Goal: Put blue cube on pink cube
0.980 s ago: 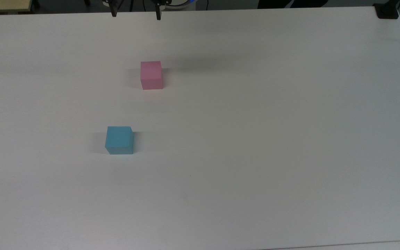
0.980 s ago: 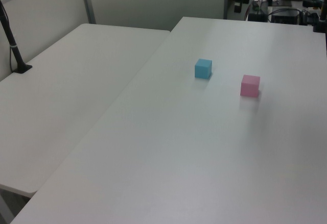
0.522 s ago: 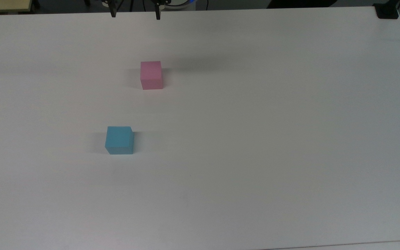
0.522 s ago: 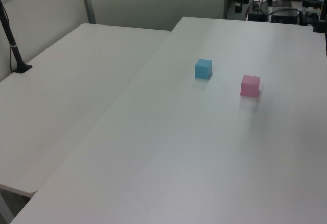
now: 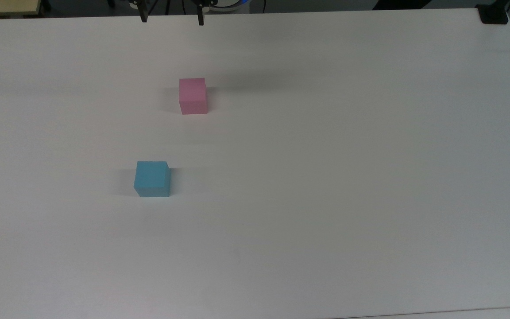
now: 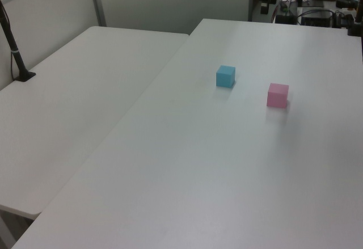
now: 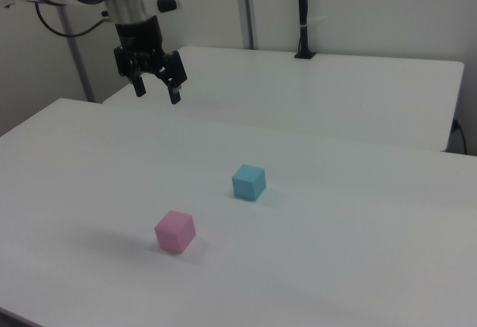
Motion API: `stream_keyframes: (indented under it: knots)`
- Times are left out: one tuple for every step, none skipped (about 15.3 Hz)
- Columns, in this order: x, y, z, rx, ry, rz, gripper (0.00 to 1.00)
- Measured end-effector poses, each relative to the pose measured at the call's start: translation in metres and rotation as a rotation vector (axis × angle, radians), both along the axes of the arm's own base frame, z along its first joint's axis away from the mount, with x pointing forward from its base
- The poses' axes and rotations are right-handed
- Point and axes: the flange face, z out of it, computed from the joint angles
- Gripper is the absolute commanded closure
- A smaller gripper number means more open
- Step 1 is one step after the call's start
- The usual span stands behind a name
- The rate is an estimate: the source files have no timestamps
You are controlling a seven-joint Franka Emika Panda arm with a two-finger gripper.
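The blue cube [image 5: 152,178] [image 6: 225,76] [image 7: 248,182] rests on the white table, apart from the pink cube [image 5: 192,95] [image 6: 277,95] [image 7: 175,231], which also sits on the table. High above the table hangs my gripper [image 7: 156,92], open and holding nothing. In the top view its two fingertips show at the upper edge, and the gripper [image 5: 171,18] is well beyond the pink cube. In the right view it is up and to the left of both cubes.
The white table [image 5: 326,177] spreads wide around both cubes. A second white table [image 6: 74,90] adjoins it on the left view's left, with a black pole [image 6: 14,47] standing on it. A black clamp [image 5: 493,13] sits at the top view's upper right corner.
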Motion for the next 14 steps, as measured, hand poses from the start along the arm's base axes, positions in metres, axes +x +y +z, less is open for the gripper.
stream_keyframes:
  knots:
    - [0.0,0.0,0.0,0.0,0.0,-0.001,0.0]
    - [0.0,-0.001,0.0,0.0,0.0,-0.001,0.0]
    - [0.0,-0.001,0.0,0.0,-0.001,-0.002,0.0]
    - [0.0,-0.001,0.0,0.0,0.0,-0.002,0.0]
    - [0.0,-0.001,0.0,0.0,0.001,-0.002,0.0]
    - [-0.001,-0.001,0.0,0.0,0.002,-0.002,0.0]
    - [-0.001,-0.001,0.0,-0.001,0.003,-0.002,0.0]
    - [-0.001,-0.002,0.0,-0.001,0.004,-0.003,0.0]
    - [-0.001,-0.003,0.0,-0.003,0.004,-0.002,0.0]
    - [-0.001,-0.005,0.0,-0.005,0.004,0.002,0.0]
    - [-0.001,-0.007,0.001,-0.006,0.003,0.012,0.0]
    - [-0.002,-0.009,0.001,-0.007,0.007,0.025,0.0]
    - [-0.003,-0.01,0.0,-0.008,0.017,0.035,0.0]
    - [-0.004,-0.012,-0.001,-0.009,0.026,0.042,0.0]
